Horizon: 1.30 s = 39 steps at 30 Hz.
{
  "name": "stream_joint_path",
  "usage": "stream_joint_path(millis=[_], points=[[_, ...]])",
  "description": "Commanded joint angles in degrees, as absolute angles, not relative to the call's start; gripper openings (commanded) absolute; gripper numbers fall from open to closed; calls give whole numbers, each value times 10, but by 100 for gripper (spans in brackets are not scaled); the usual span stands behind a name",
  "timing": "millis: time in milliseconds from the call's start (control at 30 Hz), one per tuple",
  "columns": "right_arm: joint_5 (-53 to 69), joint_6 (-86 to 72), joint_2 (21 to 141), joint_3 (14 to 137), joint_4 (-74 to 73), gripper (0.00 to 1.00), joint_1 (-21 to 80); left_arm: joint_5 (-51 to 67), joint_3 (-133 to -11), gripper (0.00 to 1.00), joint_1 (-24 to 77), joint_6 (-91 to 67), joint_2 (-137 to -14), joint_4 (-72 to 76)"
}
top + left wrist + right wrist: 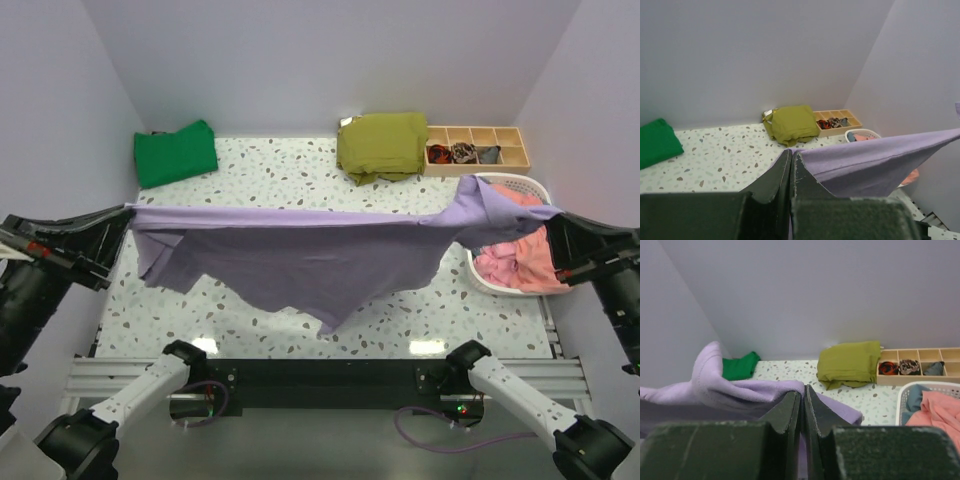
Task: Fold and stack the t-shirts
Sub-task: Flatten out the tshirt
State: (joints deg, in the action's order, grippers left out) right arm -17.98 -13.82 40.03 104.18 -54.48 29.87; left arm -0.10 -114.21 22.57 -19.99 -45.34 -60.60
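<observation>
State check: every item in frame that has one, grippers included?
Lavender-purple cotton t-shirt: unfolded, stretched in the air between both grippers.
Left gripper: shut on the shirt's left end.
Right gripper: shut on its right end.
Bright green shirt: folded, on the table.
Olive-green garment: folded, on the table.
White plastic laundry basket: holds crumpled pink clothing.
Wooden divider box: a few compartments filled, others empty.

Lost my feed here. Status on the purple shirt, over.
Left pincer and right pincer both shut on lavender shirt. Shirt stretched between them, lower edge sagging. Basket by right end.
</observation>
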Motion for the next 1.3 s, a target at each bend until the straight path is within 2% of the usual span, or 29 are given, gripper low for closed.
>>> stream_joint_path(millis=[0, 133, 267, 433, 700, 800, 933, 1033, 1267], points=[[-147, -113, 420, 1093, -548, 8, 294, 44, -1204, 0, 227, -200, -474, -623], [-92, -110, 424, 1119, -515, 9, 294, 153, -1198, 0, 226, -208, -464, -578], [-78, -112, 434, 1108, -498, 10, 294, 155, -1182, 1, 226, -223, -457, -564], [-105, -115, 467, 997, -442, 10, 294, 35, -1008, 1, 226, -240, -434, -557], [-184, -138, 597, 747, -292, 10, 294, -74, -647, 0, 226, -292, -439, -364], [-223, -147, 662, 703, -245, 10, 292, -123, -538, 0, 226, -308, -471, -271], [-243, -156, 754, 685, -200, 10, 260, -158, -474, 1, 215, -311, -558, -166], [-237, -157, 834, 700, -171, 10, 229, -148, -477, 0, 186, -299, -663, -107], [-207, -156, 1031, 825, -156, 9, 164, -128, -545, 0, 140, -244, -868, 25]])
